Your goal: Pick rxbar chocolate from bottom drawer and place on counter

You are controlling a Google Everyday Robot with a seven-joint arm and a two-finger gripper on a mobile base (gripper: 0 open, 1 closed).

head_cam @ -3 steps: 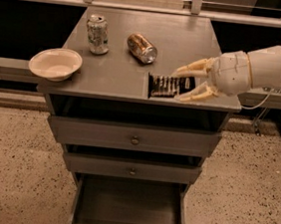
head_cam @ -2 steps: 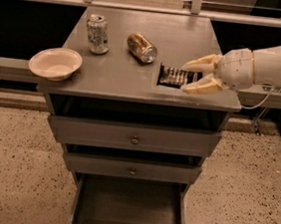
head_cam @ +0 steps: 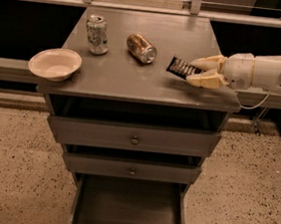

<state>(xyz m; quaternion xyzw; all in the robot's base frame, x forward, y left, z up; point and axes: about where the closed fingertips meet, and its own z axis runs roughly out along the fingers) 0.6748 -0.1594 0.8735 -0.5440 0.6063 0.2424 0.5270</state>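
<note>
The grey wooden surface (head_cam: 134, 76) fills the upper middle of the view, on top of a stack of three drawers. The bottom drawer (head_cam: 128, 208) is pulled out toward the camera, and its plain grey floor is visible. Above it, the two shallower drawers (head_cam: 103, 134) are shut, each with a round knob at its centre.

The robot's pale arm (head_cam: 265, 72) reaches in from the right edge, level with the top. A white bowl (head_cam: 55, 63) sits at the front left corner of the surface. A silver can (head_cam: 97, 34) stands upright behind the bowl. A bronze can (head_cam: 141, 48) lies on its side to the right of the silver one.

The claw (head_cam: 190, 72) is over the right side of the surface, near its edge, and points left. Its two fingers are opening around the rxbar chocolate (head_cam: 180, 67) and letting go of the bar's right end. The rest of the black wrapper sticks out leftward past the fingertips, toward the lying can but apart from it. The bar sits low over the surface, and I cannot tell whether it touches the wood.
</note>
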